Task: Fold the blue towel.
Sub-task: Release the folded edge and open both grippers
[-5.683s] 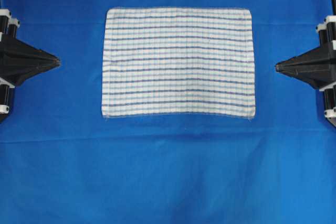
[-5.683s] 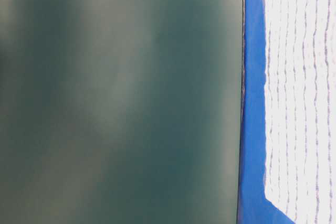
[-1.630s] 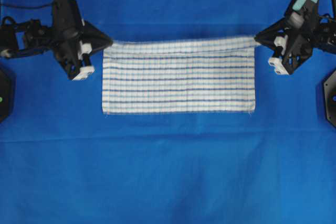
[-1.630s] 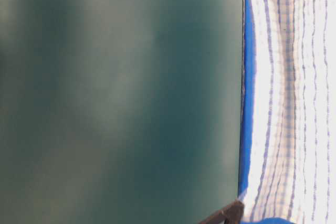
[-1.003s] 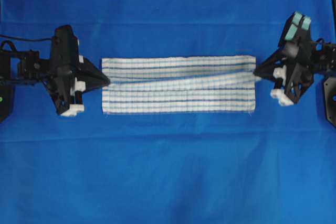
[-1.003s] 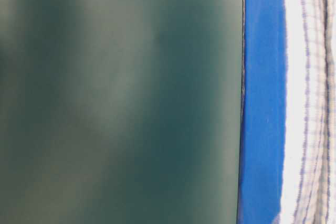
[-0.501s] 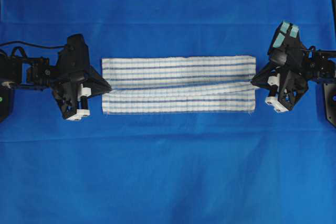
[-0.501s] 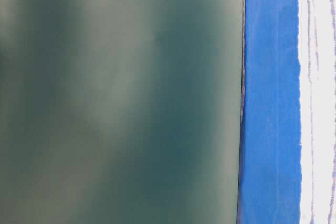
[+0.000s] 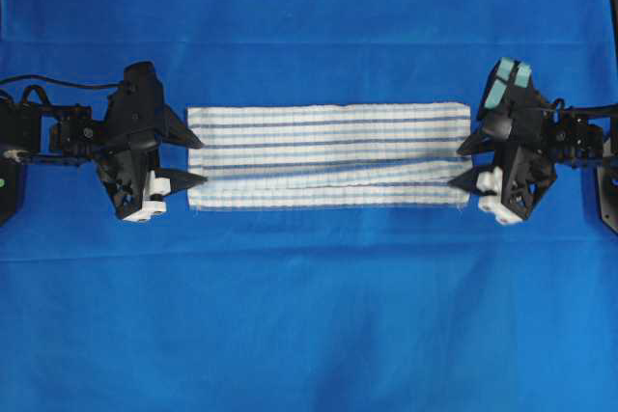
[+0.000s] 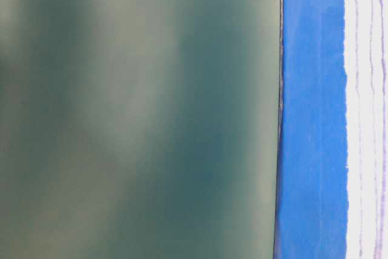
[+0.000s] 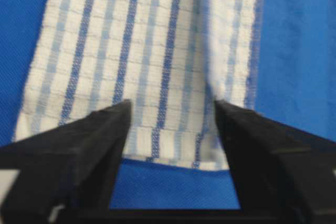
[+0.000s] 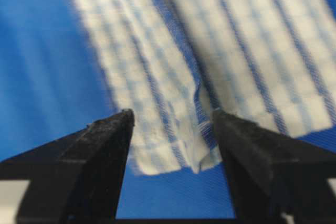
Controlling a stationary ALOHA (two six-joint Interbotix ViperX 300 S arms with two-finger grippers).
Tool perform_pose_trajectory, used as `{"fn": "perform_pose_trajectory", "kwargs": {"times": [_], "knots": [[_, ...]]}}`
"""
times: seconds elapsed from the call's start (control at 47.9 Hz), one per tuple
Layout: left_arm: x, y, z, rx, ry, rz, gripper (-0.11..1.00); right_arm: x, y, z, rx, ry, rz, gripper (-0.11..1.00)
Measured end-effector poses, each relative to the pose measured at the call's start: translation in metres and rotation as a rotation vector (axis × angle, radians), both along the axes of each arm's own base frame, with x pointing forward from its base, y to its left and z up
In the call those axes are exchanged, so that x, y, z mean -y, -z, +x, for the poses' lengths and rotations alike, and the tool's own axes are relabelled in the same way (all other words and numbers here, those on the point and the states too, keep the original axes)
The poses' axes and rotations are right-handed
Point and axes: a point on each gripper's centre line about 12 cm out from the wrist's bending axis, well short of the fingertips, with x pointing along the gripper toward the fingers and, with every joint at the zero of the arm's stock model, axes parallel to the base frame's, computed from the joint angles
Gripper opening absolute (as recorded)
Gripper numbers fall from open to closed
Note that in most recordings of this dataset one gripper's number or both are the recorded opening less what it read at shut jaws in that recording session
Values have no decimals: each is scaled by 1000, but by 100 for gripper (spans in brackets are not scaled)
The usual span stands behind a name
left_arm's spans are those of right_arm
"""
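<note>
The blue towel (image 9: 328,154), white with dark-blue and light-blue stripes, lies folded into a long band on the blue sheet, with a slanted crease along its near half. My left gripper (image 9: 196,161) is open at the towel's left end, its fingers straddling the end edge (image 11: 173,156). My right gripper (image 9: 460,166) is open at the right end, where a rumpled corner (image 12: 202,156) lies between its fingers. Neither holds the cloth. The table-level view shows a strip of the towel (image 10: 367,113) at its right edge.
A plain solid-blue sheet (image 9: 309,306) covers the whole table. A blurred dark green surface (image 10: 139,113) fills most of the table-level view. Black arm bases stand at the far left (image 9: 8,180) and far right (image 9: 608,190) edges.
Both grippers have opened and let go of the towel's ends. The folded-over edge has dropped nearer the front edge, and the right gripper has shifted slightly toward the near side.
</note>
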Motion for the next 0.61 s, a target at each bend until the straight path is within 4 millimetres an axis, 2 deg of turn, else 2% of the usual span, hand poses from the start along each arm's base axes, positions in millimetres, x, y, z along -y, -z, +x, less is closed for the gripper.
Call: {"fn": "perform_pose_trajectory", "kwargs": {"times": [0.084,0.188,0.355,0.481,0.606], "knots": [[0,-5,0,13,5,8,63,0,-2,0,-5,-2,-2,57],[-8,-14,-1,34,-14,20,62,5,-6,-1,-3,5,-14,57],[-27,-23,-5,48,-56,54,62,31,-15,-5,26,79,-52,57],[-38,-23,-8,36,-77,76,62,50,-15,-11,10,134,-79,57],[-41,-24,-8,33,-83,83,62,58,-15,-14,-4,152,-94,57]]}}
